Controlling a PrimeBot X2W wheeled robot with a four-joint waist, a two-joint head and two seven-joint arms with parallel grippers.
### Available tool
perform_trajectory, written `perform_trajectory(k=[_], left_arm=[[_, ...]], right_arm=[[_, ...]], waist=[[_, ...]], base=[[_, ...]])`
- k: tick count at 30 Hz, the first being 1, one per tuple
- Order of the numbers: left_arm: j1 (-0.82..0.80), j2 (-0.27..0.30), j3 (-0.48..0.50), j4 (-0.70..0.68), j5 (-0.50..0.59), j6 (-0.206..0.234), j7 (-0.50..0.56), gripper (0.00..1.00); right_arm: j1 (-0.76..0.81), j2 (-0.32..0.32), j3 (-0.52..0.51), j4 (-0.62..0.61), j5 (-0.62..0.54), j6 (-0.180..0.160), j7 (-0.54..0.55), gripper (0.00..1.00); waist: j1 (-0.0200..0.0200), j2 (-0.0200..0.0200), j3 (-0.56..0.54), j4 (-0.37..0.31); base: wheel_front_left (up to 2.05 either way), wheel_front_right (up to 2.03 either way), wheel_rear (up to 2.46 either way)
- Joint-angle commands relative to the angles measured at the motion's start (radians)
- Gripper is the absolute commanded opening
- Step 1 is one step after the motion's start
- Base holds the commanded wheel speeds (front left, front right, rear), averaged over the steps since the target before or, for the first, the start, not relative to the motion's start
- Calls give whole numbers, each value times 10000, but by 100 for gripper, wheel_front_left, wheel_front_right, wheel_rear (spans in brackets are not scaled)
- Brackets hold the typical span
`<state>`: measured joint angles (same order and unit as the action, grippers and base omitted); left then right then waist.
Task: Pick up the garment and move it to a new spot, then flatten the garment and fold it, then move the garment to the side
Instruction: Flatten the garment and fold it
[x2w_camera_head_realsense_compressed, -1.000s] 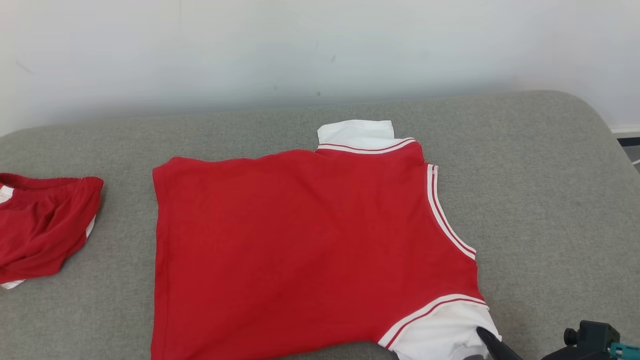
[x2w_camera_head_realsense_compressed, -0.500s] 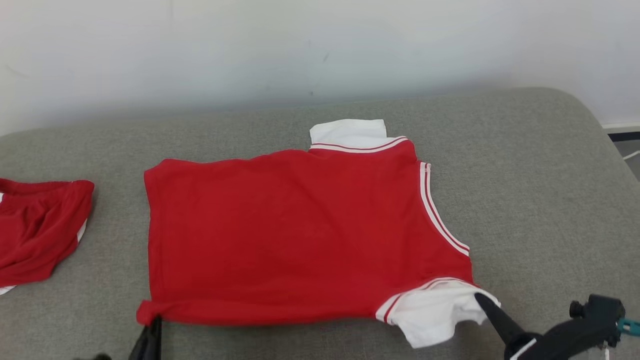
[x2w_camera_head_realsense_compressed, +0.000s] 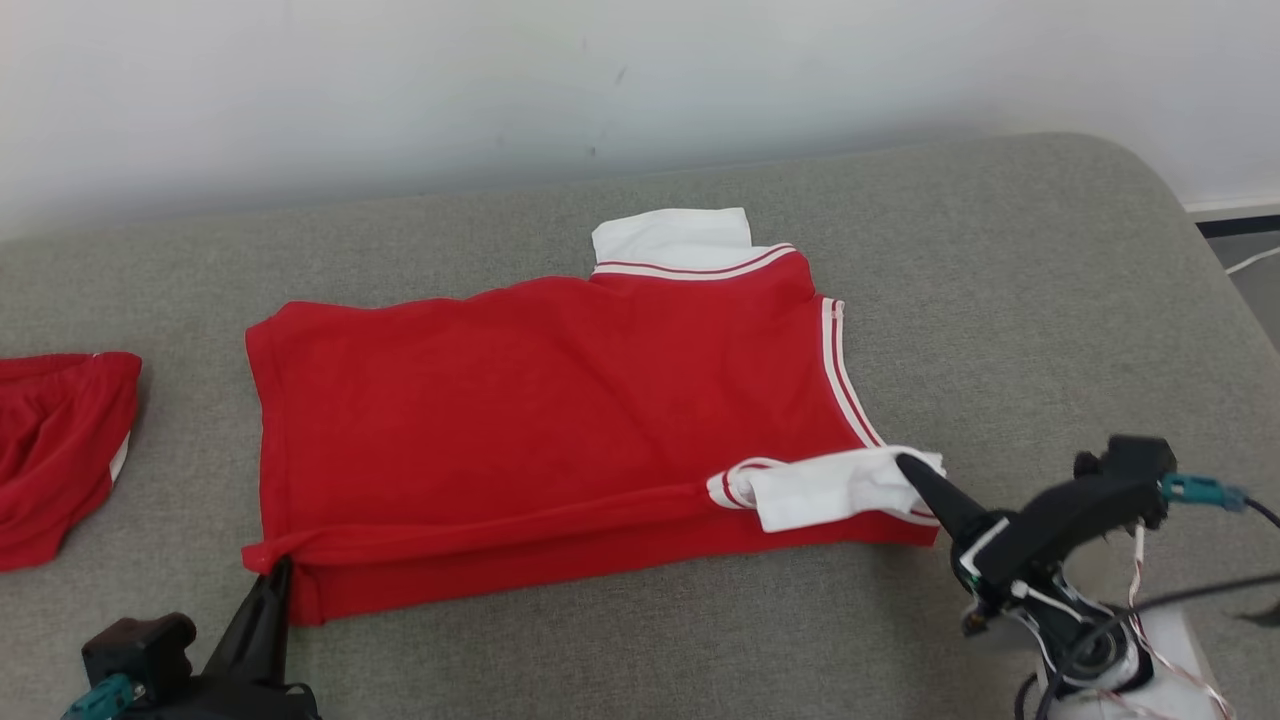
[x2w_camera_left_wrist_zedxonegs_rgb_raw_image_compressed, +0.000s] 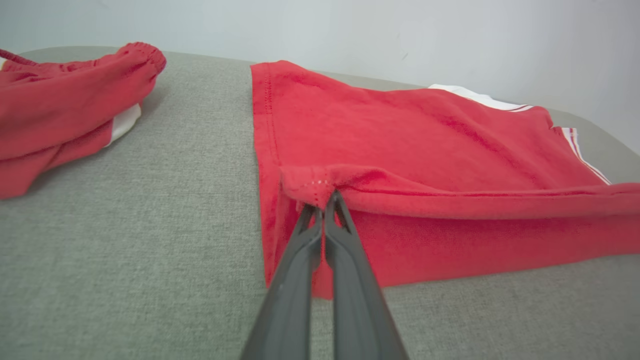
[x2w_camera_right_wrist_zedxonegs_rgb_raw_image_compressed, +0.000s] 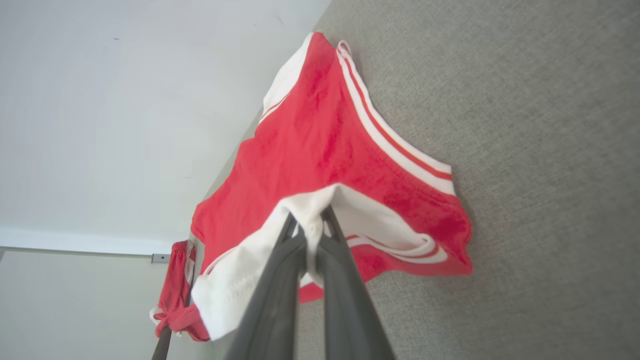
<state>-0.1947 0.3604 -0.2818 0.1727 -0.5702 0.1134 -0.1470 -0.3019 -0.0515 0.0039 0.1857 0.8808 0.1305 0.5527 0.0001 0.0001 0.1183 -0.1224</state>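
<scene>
The red garment (x2w_camera_head_realsense_compressed: 560, 400) lies spread on the grey cushion (x2w_camera_head_realsense_compressed: 1050, 300), so moving and flattening look done. The fold seems half made: the left gripper (x2w_camera_head_realsense_compressed: 282, 565) is clamped on the near hem corner, the right gripper (x2w_camera_head_realsense_compressed: 905, 462) on the white sleeve (x2w_camera_head_realsense_compressed: 830, 485). Finishing the fold and moving it aside remain. Count: two grippers, one cushion, two red clothes, the second piece (x2w_camera_head_realsense_compressed: 55, 440) bunched at far left
</scene>
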Motion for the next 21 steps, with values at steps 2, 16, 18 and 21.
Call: perform_trajectory(k=[2, 16, 18, 21], left_arm=[[-250, 45, -41, 311, -38, -133, -44, 0], [-1738, -73, -438, 1841, 173, -593, -50, 0], [-1923, -77, -445, 2071, 165, -664, -102, 0], [-2144, -90, -476, 2381, 162, -754, -176, 0]], right_arm=[[-496, 9, 54, 489, -20, 3, -43, 0], [-3314, 15, 494, 3885, -492, 4, -698, 0], [-3605, 15, 651, 4227, -658, 4, -888, 0], [-4008, 9, 841, 4765, -698, 4, -1141, 0]], waist=[[-1, -1, 68, 22], [-1, -1, 591, 270], [-1, -1, 640, 247], [-1, -1, 717, 199]], base=[[0, 0, 0], [0, 0, 0], [0, 0, 0], [0, 0, 0]])
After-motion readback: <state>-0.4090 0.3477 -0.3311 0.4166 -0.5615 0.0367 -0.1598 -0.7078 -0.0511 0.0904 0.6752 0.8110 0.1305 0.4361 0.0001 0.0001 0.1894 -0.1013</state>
